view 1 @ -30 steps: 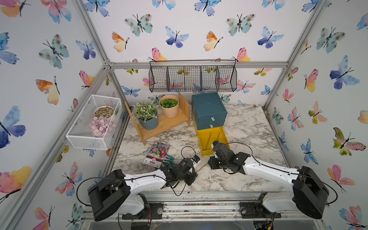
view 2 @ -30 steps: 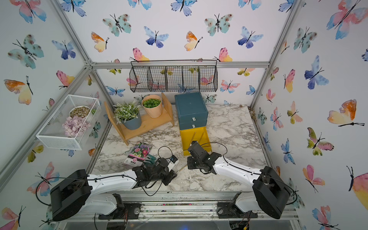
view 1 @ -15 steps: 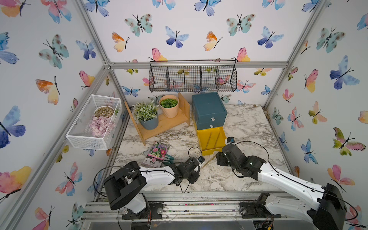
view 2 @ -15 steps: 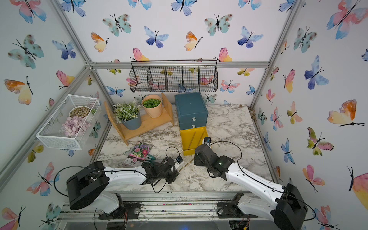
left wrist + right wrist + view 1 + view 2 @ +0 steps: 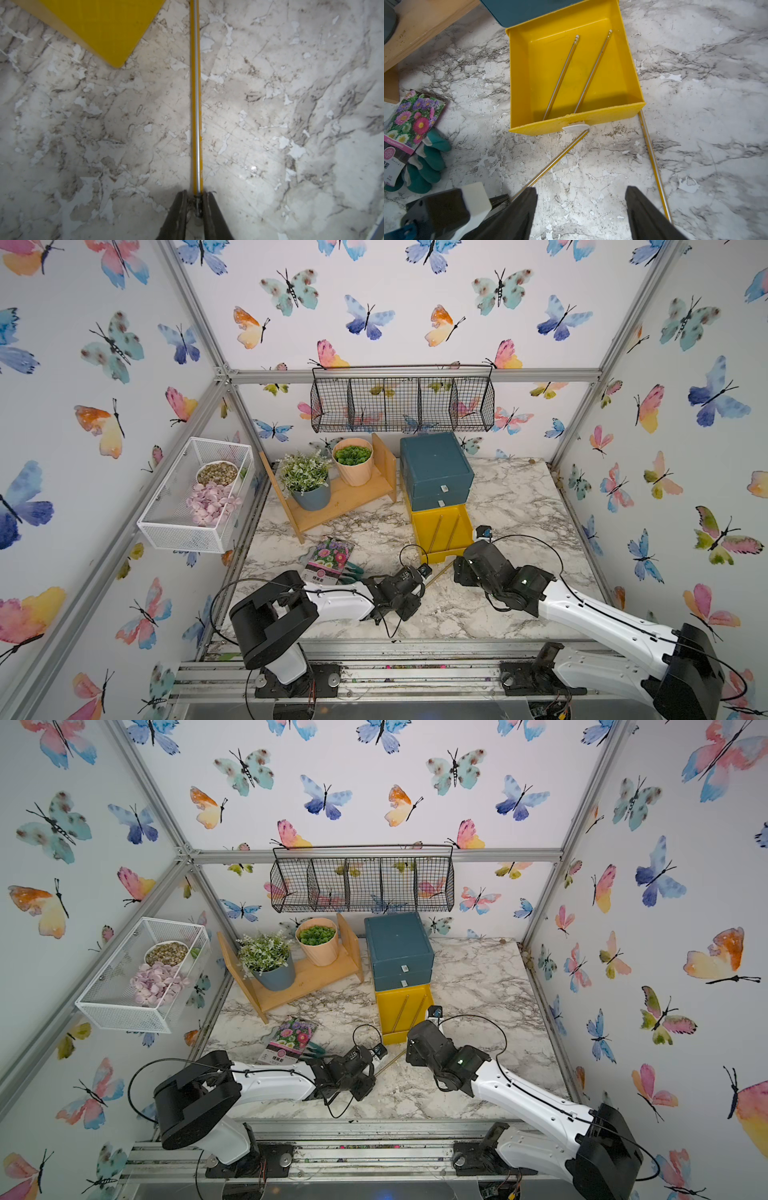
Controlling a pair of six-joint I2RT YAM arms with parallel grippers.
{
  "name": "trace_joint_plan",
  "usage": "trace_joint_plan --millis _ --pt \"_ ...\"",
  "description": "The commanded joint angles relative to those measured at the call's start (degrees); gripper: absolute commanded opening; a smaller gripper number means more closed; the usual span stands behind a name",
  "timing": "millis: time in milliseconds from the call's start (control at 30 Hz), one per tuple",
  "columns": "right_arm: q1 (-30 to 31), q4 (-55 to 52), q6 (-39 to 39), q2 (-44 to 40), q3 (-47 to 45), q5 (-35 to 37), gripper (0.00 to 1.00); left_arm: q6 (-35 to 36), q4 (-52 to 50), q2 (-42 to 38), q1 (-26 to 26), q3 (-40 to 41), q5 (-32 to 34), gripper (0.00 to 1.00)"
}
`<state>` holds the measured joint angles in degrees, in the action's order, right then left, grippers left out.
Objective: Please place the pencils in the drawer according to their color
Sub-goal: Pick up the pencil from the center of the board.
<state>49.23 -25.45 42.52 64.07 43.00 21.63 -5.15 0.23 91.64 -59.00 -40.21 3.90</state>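
"Scanning a top view: yellow drawer (image 5: 446, 554) pulled out at mid-frame, open bench (image 5: 519, 506) to its right."
"Left wrist?"
"Left gripper (image 5: 196, 197): jaws narrow around the gold pencil (image 5: 196, 104)'s end at the bottom edge; pinch unclear."
"Right wrist?"
"Right gripper (image 5: 581, 189): jaws wide, empty. Two pencils (image 5: 562, 76) inside the drawer."

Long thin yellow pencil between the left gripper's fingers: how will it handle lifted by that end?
Probably stiff: the long thin yellow pencil lies dead straight. If the left gripper pinches only its end, it may pivot. Glossy shaft: likely slippery, rolls.
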Motion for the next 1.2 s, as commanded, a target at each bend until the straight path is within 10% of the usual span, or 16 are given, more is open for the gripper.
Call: trace_joint_plan --millis 0,1167 --pt "0.3 -2.5 0.6 -0.8 -0.1 2.8 0.74 -1.9 -7.4 2.0 -0.1 -1.4 1.0 0.20" --pt "0.3 -4.2 -1.6 -3.0 0.8 7.6 0.79 -5.3 -29.1 8.7 -0.1 -10.9 -0.2 0.24"
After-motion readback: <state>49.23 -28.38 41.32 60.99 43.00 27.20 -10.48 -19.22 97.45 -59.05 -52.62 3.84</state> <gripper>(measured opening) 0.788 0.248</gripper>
